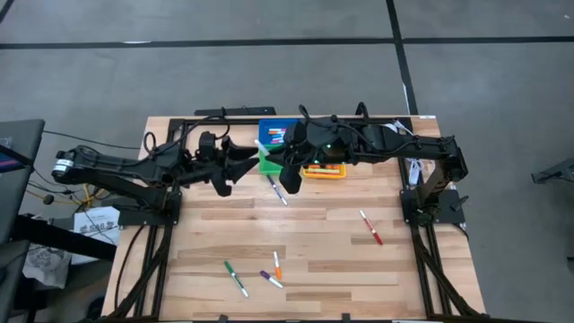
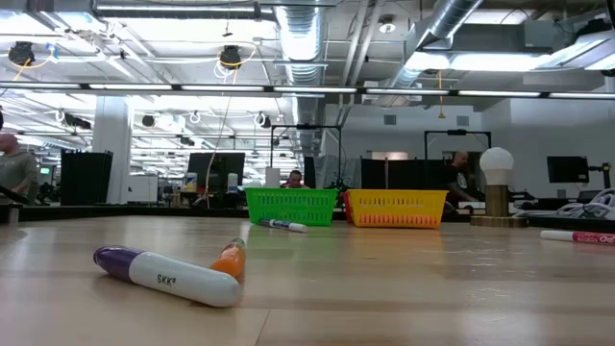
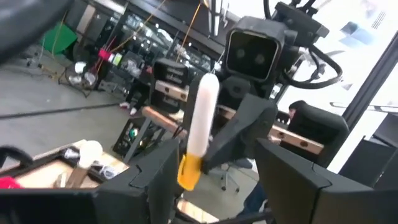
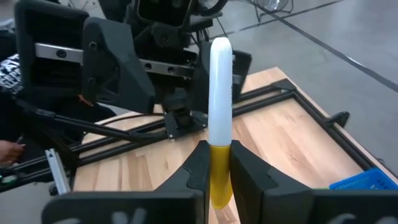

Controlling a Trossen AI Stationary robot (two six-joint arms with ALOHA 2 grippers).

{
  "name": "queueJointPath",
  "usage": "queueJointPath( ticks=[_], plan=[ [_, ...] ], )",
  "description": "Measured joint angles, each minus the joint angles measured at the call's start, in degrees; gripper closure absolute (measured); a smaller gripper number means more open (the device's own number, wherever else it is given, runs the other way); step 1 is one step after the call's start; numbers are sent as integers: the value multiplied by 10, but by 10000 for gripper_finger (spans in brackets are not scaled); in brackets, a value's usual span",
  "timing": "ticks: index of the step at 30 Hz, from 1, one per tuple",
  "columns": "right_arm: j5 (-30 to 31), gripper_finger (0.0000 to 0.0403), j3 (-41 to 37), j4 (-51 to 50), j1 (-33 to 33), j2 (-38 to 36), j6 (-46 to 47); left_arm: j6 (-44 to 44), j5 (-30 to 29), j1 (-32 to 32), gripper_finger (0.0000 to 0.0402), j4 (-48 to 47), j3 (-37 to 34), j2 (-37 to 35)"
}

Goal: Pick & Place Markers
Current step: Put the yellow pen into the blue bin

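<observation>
Wooden table [image 1: 305, 224] under two dark arms, with a yellow-capped marker passed between grippers above its far edge.

Four bins are set at the far edge: blue [image 1: 280, 135], green [image 2: 291, 205], yellow [image 2: 397, 208], the fourth mostly hidden. The right gripper [image 4: 217, 167] is seen clamped on the yellow cap of a white-barrelled marker [image 4: 219, 99], held upright over the bins. The left gripper [image 3: 214, 168], just beside it, is held apart around that marker, apparently without touching the barrel. Loose markers are scattered on the wood: a blue-tipped one [image 1: 278, 190] near the green bin, a red one [image 1: 371, 227] toward the right, and green [image 1: 236, 279], orange [image 1: 277, 265] and purple [image 1: 271, 279] ones near the front edge.
</observation>
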Motion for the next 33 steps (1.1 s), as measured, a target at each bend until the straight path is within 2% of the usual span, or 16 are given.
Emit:
queueJointPath(
  ticks=[29,33],
  plan=[
    [-8,369,-13,29,19,0,8,3,14,22,192,81,0,37],
    [-13,372,-14,33,18,11,8,3,26,22,206,81,0,37]
  ],
)
